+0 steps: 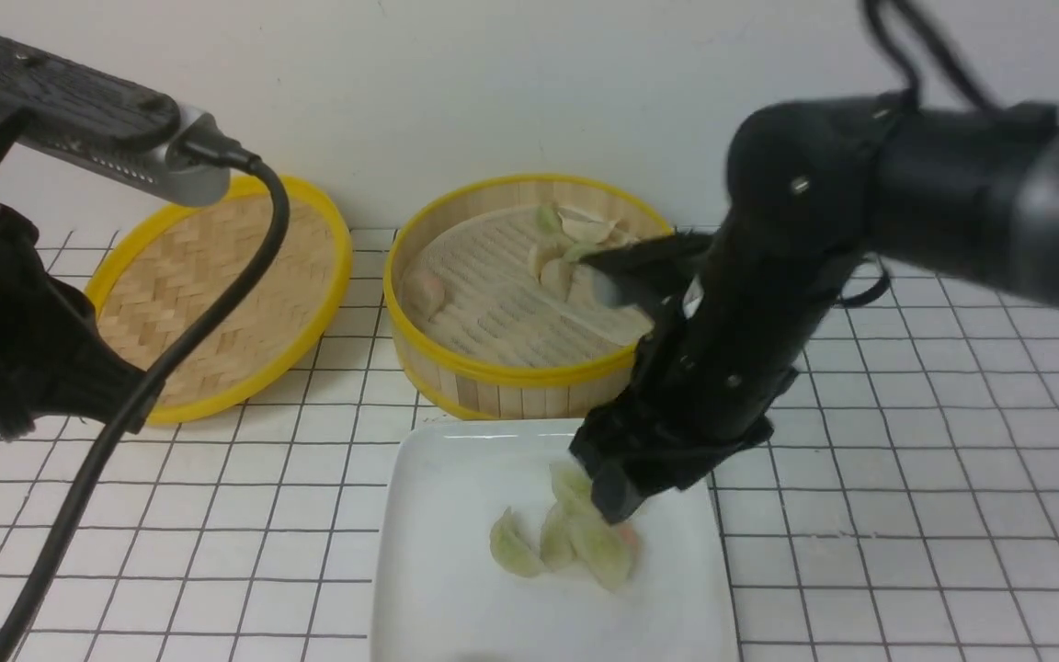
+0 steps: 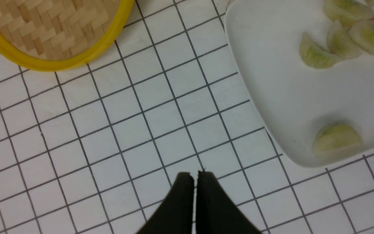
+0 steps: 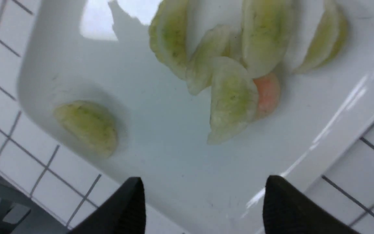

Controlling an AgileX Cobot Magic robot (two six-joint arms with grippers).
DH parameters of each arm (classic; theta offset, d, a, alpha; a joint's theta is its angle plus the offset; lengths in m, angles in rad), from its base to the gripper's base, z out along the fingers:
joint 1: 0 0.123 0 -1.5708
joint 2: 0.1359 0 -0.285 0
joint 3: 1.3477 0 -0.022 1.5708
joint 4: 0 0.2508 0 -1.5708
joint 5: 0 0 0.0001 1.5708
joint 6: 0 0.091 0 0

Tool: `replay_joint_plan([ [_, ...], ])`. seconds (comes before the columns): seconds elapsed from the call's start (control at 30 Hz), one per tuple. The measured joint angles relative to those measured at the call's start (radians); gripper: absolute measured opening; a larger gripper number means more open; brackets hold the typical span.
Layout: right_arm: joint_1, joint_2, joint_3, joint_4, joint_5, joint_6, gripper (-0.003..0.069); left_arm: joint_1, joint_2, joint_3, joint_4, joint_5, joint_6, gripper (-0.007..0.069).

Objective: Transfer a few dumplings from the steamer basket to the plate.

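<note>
Layout of the tiled table (image 1: 906,515). The plate (image 1: 456,588) was placed nearest the robot, the steamer basket (image 1: 511,391) directly behind it, and the lid (image 1: 217,285) to the basket's left. Clustered dumplings (image 1: 585,542) were laid around the plate's middle, with a single dumpling (image 2: 336,138) apart near a corner. Further dumplings (image 1: 575,241), perhaps four, were gathered at the basket's far side.

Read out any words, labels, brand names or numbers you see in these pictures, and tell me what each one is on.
No text can be read in any view.
Plate, basket, lid, dumplings and tiled table: no writing, only grid lines on the tiles.
Left arm and right arm: plain black, with no label or number showing.
</note>
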Motion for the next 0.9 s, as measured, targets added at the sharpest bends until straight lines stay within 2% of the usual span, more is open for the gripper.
replay_joint_plan([
  [0.13,0.0,-0.255,0.062,-0.098,0.007,0.076,0.0265,0.0,0.0,0.0,-0.002,-0.002,0.0,-0.0006],
  [0.2,0.0,-0.45,0.137,-0.18,-0.021,0.148,0.0162,0.0,0.0,0.0,-0.008,-0.011,0.0,-0.0006],
  [0.23,0.0,-0.55,0.188,-0.212,-0.06,0.18,0.0116,0.0,0.0,0.0,-0.019,-0.022,0.0,-0.0006],
  [0.33,0.0,-0.719,0.293,-0.265,-0.18,0.249,0.0046,0.0,0.0,0.0,-0.038,-0.045,0.0,-0.0006],
  [0.37,0.0,-0.855,0.391,-0.287,-0.273,0.278,0.0014,0.0,0.0,0.0,-0.055,-0.062,0.0,-0.0006],
  [0.4,0.0,-0.955,0.471,-0.304,-0.372,0.293,-0.0001,0.0,0.0,0.0,-0.076,-0.075,0.001,-0.0006],
  [0.57,0.0,-1.335,0.769,-0.35,-0.658,0.34,-0.0013,0.0,0.0,0.0,-0.125,-0.088,0.006,-0.0006],
  [0.73,0.0,-1.536,0.92,-0.463,-0.726,0.449,-0.0013,0.0,0.0,0.0,-0.162,-0.112,0.007,-0.0006],
  [0.9,0.0,-1.685,0.966,-0.61,-0.757,0.558,-0.0013,0.0,-0.004,0.007,-0.199,-0.124,0.007,-0.0006],
])
